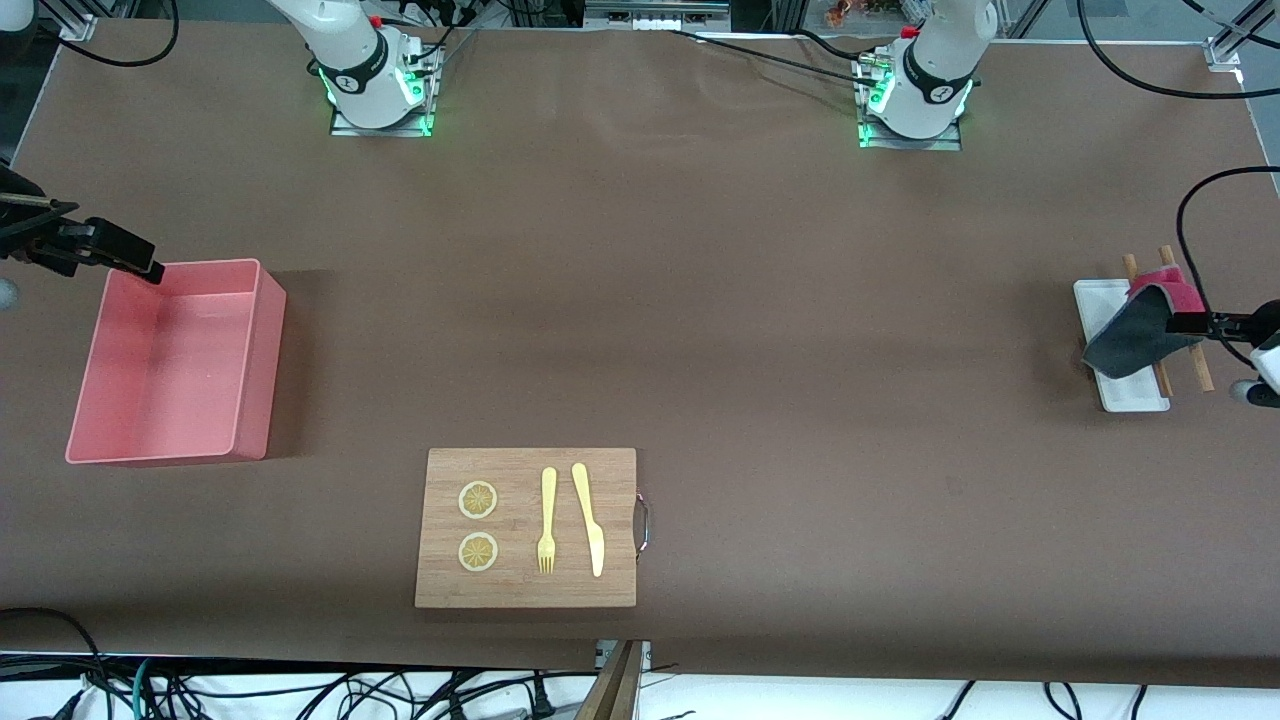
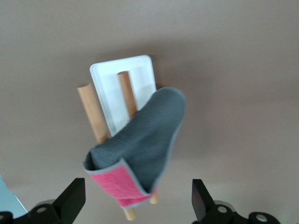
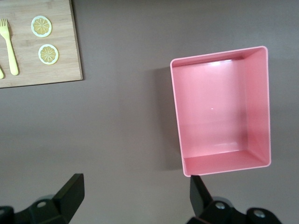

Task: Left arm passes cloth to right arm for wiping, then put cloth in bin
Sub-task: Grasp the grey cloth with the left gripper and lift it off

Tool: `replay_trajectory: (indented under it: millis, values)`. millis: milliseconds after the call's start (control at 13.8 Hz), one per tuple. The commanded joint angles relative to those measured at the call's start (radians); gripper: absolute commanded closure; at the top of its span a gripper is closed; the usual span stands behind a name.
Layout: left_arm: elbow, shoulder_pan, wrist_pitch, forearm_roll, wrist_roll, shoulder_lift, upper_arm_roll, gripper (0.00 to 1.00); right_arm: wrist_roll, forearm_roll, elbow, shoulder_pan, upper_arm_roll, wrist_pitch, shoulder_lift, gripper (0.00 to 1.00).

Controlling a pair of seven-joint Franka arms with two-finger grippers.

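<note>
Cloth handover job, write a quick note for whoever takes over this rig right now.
Left gripper: fingers open, over the cloth, not gripping.
Right gripper: fingers open, holding nothing, waiting over the table beside the bin.
The cloth lies draped over two wooden sticks on the white tray, at the left arm's end.
The bin holds nothing.
Done: nothing.
Left: pick up, pass, wipe, bin.

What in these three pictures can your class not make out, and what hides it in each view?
- White tray: part under the cloth, front view.
- Two wooden rods: their middles behind the cloth, left wrist view.
- Left gripper: body cut by the frame edge, front view.
- Cutting board and knife: cut by the frame edge, right wrist view.
</note>
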Motion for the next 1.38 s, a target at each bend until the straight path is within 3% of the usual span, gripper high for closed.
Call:
replay_trajectory:
  millis: [0,145,362,435,725,942,1087,1304]
  values:
    - [0.024,0.062,0.031,0.004,0.083,0.054,-0.013,0.00,-0.014,0.024,-0.005,0.002,0.006,0.012,0.034,0.00]
    - [0.023,0.076,0.033,-0.001,0.086,0.069,-0.014,0.14,-0.019,0.022,-0.005,0.010,0.008,0.009,0.072,0.00]
    - [0.021,0.083,0.031,-0.019,0.086,0.095,-0.014,0.16,-0.017,0.021,-0.010,0.042,0.008,0.000,0.079,0.00]
    - [0.021,0.085,0.030,-0.019,0.089,0.095,-0.016,0.31,-0.017,0.021,-0.010,0.042,0.008,0.002,0.082,0.00]
    - [0.021,0.088,0.028,-0.035,0.129,0.095,-0.014,0.51,-0.028,0.024,-0.008,0.039,0.006,0.005,0.092,0.00]
    - [0.021,0.099,0.028,-0.039,0.130,0.095,-0.016,0.75,0.010,0.083,-0.008,0.045,0.008,0.011,0.102,0.00]
    - [0.021,0.099,0.026,-0.039,0.130,0.095,-0.016,0.82,0.113,0.161,-0.008,0.045,0.008,0.012,0.109,0.00]
    - [0.021,0.099,0.028,-0.039,0.130,0.095,-0.016,0.85,0.217,0.175,-0.007,0.103,0.009,0.014,0.115,0.00]
